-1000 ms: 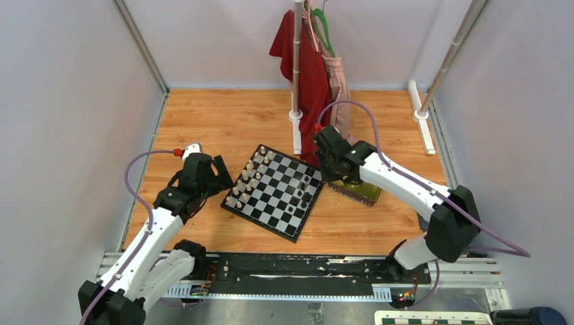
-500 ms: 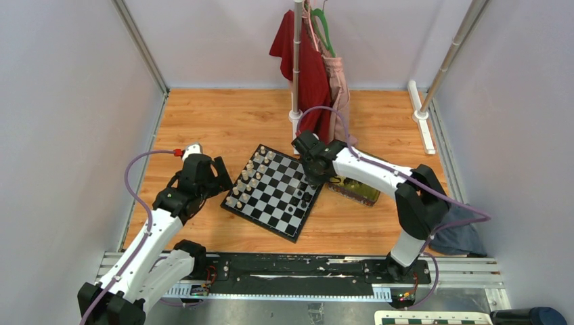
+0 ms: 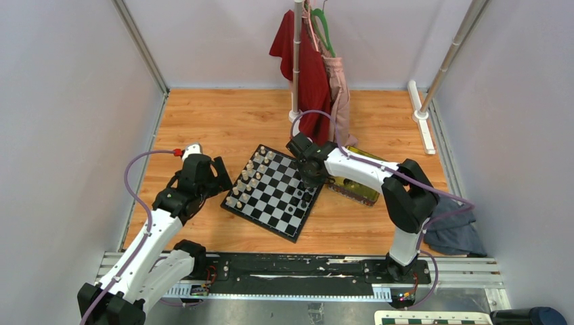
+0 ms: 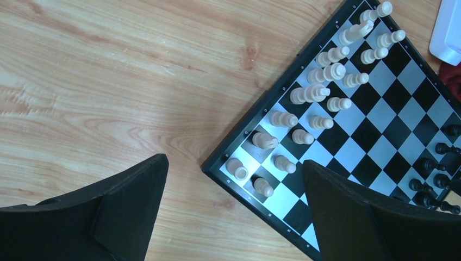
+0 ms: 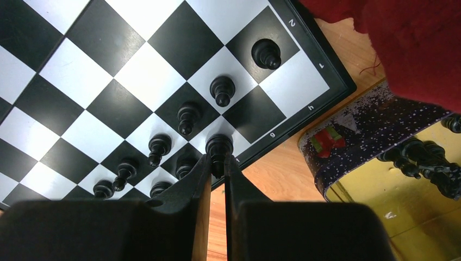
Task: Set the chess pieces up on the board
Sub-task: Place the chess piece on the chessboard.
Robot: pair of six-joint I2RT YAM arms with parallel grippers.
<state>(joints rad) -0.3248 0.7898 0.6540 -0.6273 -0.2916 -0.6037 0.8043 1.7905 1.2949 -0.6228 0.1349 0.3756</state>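
Right wrist view: a black piece point(image 5: 219, 142) is pinched between the fingertips of the right claw point(image 5: 217, 160), which is clamped on it. It is held over the outermost squares of the board point(image 5: 144, 76), close to the rim letter g. More black chess pieces point(image 5: 186, 118) stand in a slanting line one row in from that edge. Two others stand nearer the rim, just beside the claw's fingers. The squares further in are bare.

Past the rim comes a narrow strip of wooden bench point(image 3: 216, 115), then the gold tray point(image 5: 353, 130), near the board but not touching it. Several black pieces lie inside the tray. A red cloth point(image 5: 413, 43) hangs over the tray's far end and beyond the board's corner.

From above, the board sits cornerwise on the bench. White pieces point(image 4: 312, 93) fill two rows along its left edge. The left claw point(image 4: 234, 166) hovers just off that edge with its fingers wide apart and nothing between them. One finger point(image 4: 125, 212) is over bare wood and the other is over the board's near corner.

Broad bare wood lies to the left of the board and beyond it. A pole foot point(image 3: 296, 115) stands beyond the far corner. A grey cloth point(image 3: 457, 233) lies at the bench's right near edge, well apart from the board.
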